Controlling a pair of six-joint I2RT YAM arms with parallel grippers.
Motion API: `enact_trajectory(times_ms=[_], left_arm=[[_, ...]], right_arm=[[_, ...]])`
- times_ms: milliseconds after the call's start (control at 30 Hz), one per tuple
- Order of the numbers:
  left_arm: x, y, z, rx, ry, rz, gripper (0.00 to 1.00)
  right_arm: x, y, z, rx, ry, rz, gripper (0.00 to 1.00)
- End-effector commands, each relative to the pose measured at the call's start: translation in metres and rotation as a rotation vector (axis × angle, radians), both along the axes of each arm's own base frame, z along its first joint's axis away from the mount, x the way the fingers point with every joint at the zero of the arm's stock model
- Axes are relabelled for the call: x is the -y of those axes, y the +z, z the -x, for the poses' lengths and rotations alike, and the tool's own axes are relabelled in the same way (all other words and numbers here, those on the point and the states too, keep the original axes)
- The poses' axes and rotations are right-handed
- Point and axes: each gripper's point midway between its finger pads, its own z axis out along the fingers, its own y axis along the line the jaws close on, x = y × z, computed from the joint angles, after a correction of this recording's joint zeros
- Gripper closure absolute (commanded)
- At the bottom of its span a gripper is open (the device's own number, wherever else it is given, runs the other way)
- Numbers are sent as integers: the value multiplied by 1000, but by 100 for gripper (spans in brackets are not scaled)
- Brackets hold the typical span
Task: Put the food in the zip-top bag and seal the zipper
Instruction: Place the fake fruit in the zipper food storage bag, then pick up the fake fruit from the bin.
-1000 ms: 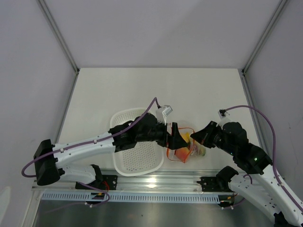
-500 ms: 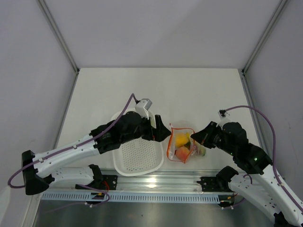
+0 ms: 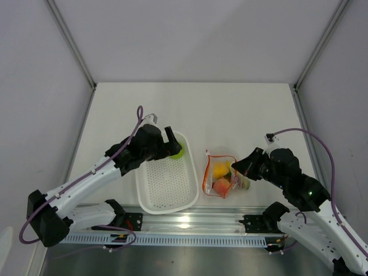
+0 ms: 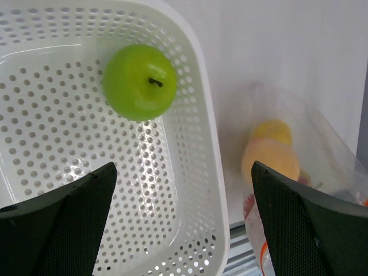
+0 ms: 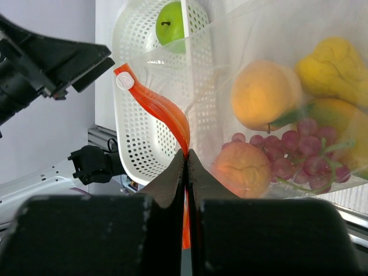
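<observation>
The clear zip-top bag (image 3: 221, 177) lies right of the basket and holds an orange (image 5: 263, 94), a yellow pear (image 5: 333, 62), a peach (image 5: 241, 168) and dark red grapes (image 5: 299, 158). A mango edge shows at the right of the right wrist view. My right gripper (image 3: 237, 170) is shut on the red-orange zipper strip (image 5: 164, 112) at the bag's mouth. The green apple (image 4: 139, 82) lies in the far end of the white basket. My left gripper (image 4: 184, 230) is open and empty above the basket, near the apple (image 3: 180, 153).
The white perforated basket (image 3: 138, 184) stands left of the bag, holding nothing but the apple. Its rim (image 4: 204, 115) runs between the apple and the bag. A metal rail (image 3: 190, 221) runs along the near table edge.
My left gripper has drawn back from the bag's mouth, moving left and away to the basket's far end. The bag and the right gripper have stayed in place.
</observation>
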Motion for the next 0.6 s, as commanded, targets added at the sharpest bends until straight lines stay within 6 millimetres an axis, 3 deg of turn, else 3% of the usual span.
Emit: enact_trajectory(times_ms=[0, 167, 267, 333, 567], left_arm=[[-6, -13, -11, -80, 60, 54, 0], [4, -37, -27, -171, 27, 123, 0], [5, -56, -36, -213, 38, 86, 1], [8, -56, -44, -213, 42, 73, 1], [10, -85, -62, -268, 72, 17, 1]], right_arm=[[0, 3, -5, 19, -9, 0, 100], [2, 3, -6, 25, -14, 13, 100], [2, 3, -7, 24, -13, 20, 100], [2, 3, -7, 22, -12, 25, 100], [7, 4, -6, 26, -24, 37, 100]])
